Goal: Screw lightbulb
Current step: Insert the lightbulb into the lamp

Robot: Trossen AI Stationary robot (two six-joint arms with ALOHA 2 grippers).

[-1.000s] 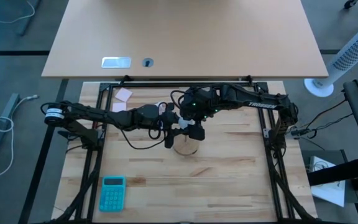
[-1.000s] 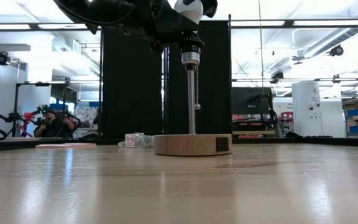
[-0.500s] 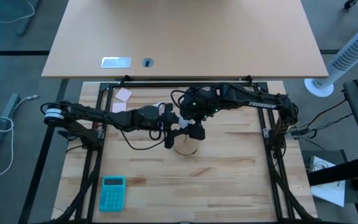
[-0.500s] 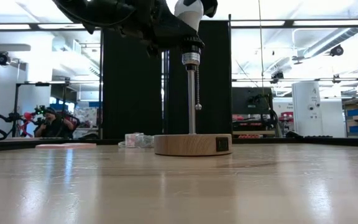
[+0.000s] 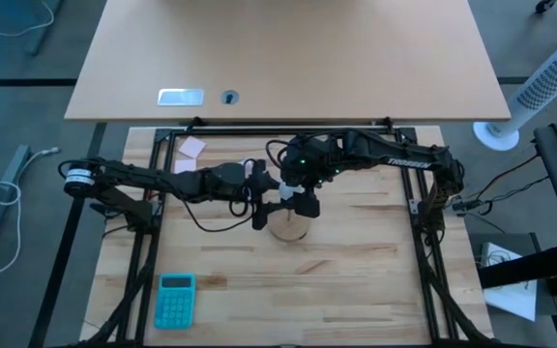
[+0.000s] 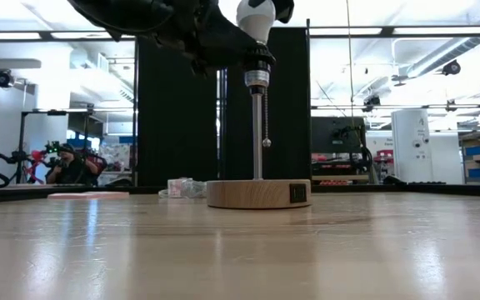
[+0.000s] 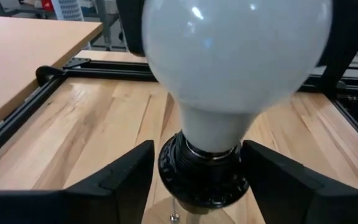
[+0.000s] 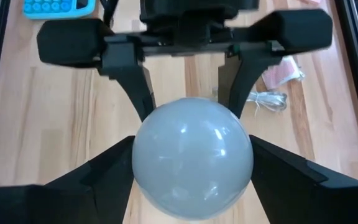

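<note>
On the left of the high view, over the table, near its front edge: a blue calculator. Reaching in from the left to mid-table: the left gripper, spread open, one finger either side of the black socket, a narrow gap on each side, nothing held. In the middle, seated base-down in that socket: the bulb, long axis vertical, round end pointing straight up, neck down. Well above the table, atop a thin upright stem rising from a round wooden base. Beside the stem, hanging from the socket: a pull chain ending in a small bead. Just above the left gripper's fingers, so the globe clear of them. From the right, over the lamp: the right gripper, closed onto the globe, a finger pressed to each side at its widest part, bulb squarely between them. Farther back on the table: a crumpled clear wrapper.
</note>
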